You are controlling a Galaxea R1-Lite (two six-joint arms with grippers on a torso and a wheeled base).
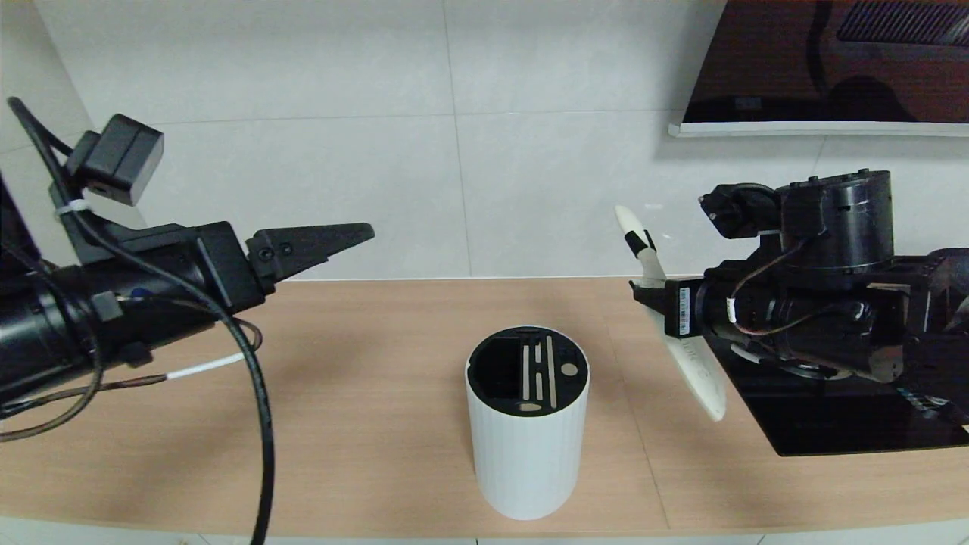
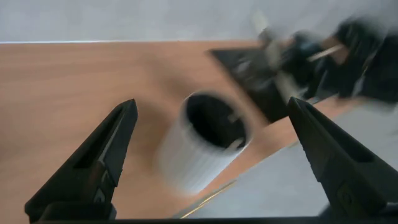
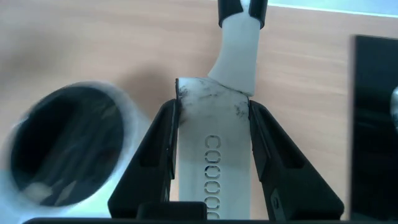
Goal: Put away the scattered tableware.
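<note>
**One utensil in hand, not yet in the holder**

The right gripper (image 3: 213, 112) has its jaws closed on the broad middle of a white utensil (image 1: 693, 363). It holds the utensil in the air at the right of the head view, over the edge of the counter (image 1: 363, 424) where a black cooktop (image 1: 833, 424) begins. The handle, with its black band, points up and the tip hangs down, a little tilted.

The white ribbed holder (image 1: 528, 431) stands upright at the lower centre of that frame, well apart from the utensil. Its slotted black top is open, and nothing sticks out of it.

The left gripper (image 2: 211, 106) hangs at the left, above the counter. Its jaws are spread wide and hold nothing.

As I judge it, the pick-up is done and the putting-away is not. The utensil has to be carried across to the holder, lined up with a slot and lowered in. Whether more tableware waits elsewhere I cannot tell.
</note>
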